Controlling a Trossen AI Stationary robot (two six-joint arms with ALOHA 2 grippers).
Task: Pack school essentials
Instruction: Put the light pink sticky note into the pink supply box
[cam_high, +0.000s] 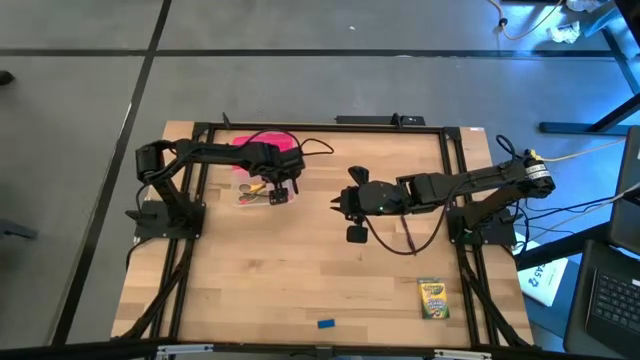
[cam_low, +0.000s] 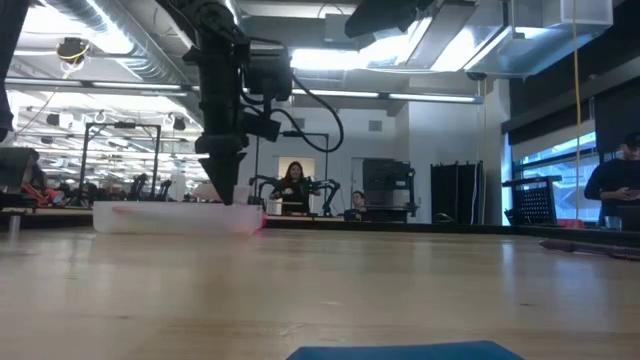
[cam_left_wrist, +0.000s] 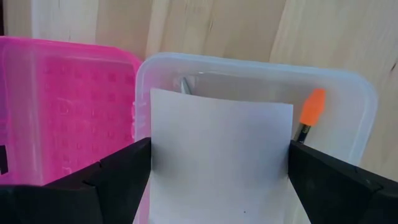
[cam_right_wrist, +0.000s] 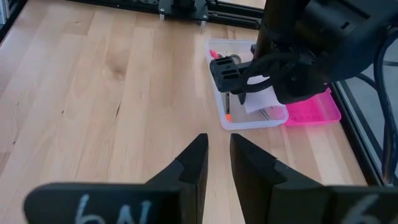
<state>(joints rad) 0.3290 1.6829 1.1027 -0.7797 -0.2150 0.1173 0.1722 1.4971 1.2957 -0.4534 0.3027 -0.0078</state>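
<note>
- The left gripper (cam_high: 281, 192) hangs over the clear plastic box (cam_high: 258, 193) at about ten o'clock on the table (cam_high: 300, 290), its two fingers clamped on either side of one white square notepad (cam_left_wrist: 221, 158), held flat-faced to the wrist camera above the open box.
- One orange-tipped pencil (cam_left_wrist: 309, 113) lies in the box, long axis running along a side wall; a pair of scissors lies in it too.
- The box's one pink lid (cam_high: 262, 143) lies open beside it, toward eleven o'clock.
- The right gripper (cam_high: 342, 207) waits near the table's centre, fingers a narrow gap apart, holding nothing.
- One green-yellow crayon box (cam_high: 433, 298) lies flat at about four o'clock, long axis pointing twelve to six.
- One small blue eraser (cam_high: 326, 323) sits at six o'clock by the near edge.
</note>
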